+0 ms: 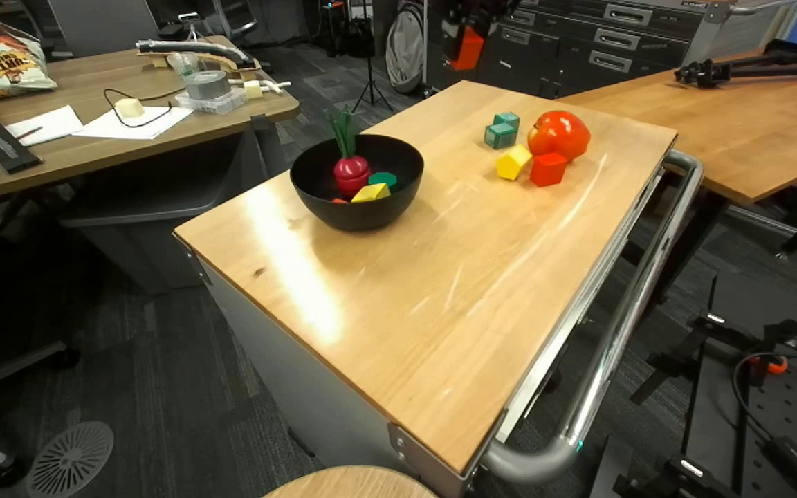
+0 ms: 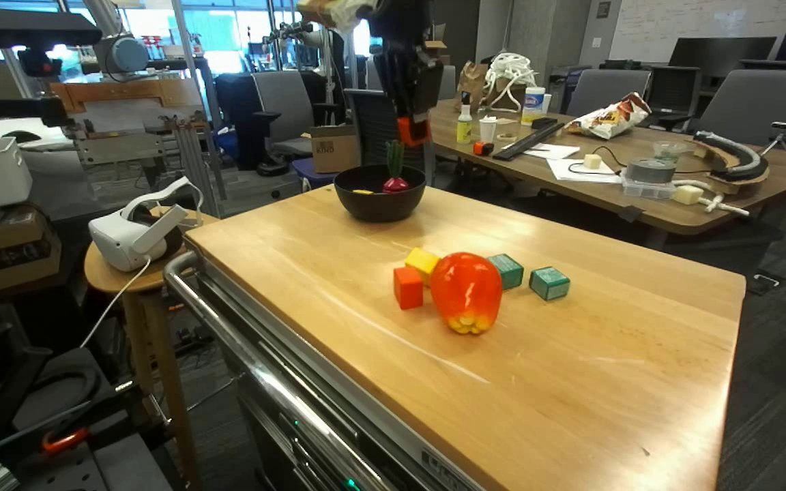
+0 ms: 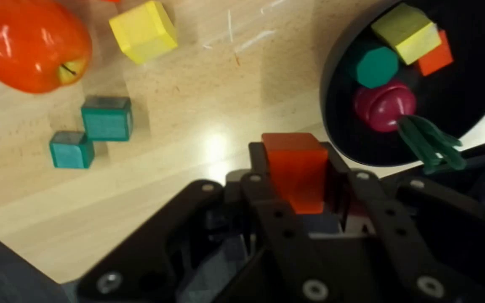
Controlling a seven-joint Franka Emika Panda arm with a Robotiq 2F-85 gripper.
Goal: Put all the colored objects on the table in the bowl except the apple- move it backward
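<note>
My gripper [image 3: 297, 164] is shut on an orange block [image 3: 299, 176]. It holds the block high above the table [image 1: 468, 290], beside the bowl in the wrist view; the held block also shows in both exterior views [image 1: 468, 50] [image 2: 414, 131]. The black bowl [image 1: 360, 220] holds a dark-red fruit with a green stem [image 3: 387, 105], a yellow block [image 3: 409, 35], a green block [image 3: 376, 66] and an orange block [image 3: 436, 57]. On the table are the apple [image 2: 467, 290], a yellow block [image 2: 421, 262], a red block [image 2: 408, 288] and two green blocks [image 3: 107, 122] [image 3: 72, 151].
A metal rail [image 1: 620, 332] runs along one table edge. A cluttered wooden desk [image 2: 570, 160] and a longer wooden desk [image 1: 751, 131] stand close by. A stool [image 2: 103, 269] with a white headset [image 2: 123, 235] stands near a table corner.
</note>
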